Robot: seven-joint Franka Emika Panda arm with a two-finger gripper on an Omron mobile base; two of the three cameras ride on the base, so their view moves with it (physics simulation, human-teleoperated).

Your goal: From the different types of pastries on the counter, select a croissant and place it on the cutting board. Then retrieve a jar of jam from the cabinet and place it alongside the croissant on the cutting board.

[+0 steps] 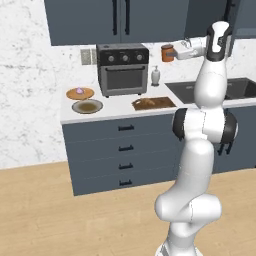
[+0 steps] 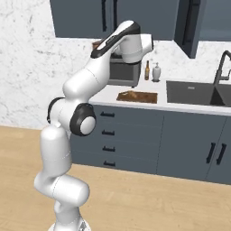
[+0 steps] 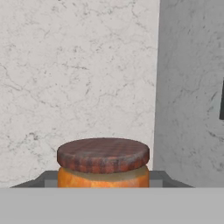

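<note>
Gripper (image 1: 174, 52) clenched on jam jar (image 1: 167, 52), held upright in mid-air in front of counter, prob so contents stay level. Croissant (image 1: 146, 103) lies on cutting board (image 1: 167, 103); free spot beside it w/ room for jar

Orange jam jar (image 1: 167, 52) with reddish-brown lid hangs upright in front of the counter; croissant (image 1: 145, 103) lies on cutting board (image 1: 168, 103).

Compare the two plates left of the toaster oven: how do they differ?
The rear plate is orange-brown and carries a small pale pastry; the front plate is grey with a flat brownish item on it. The rear plate sits nearer the wall, the front plate nearer the counter edge. Both are round and lie flat.
</note>
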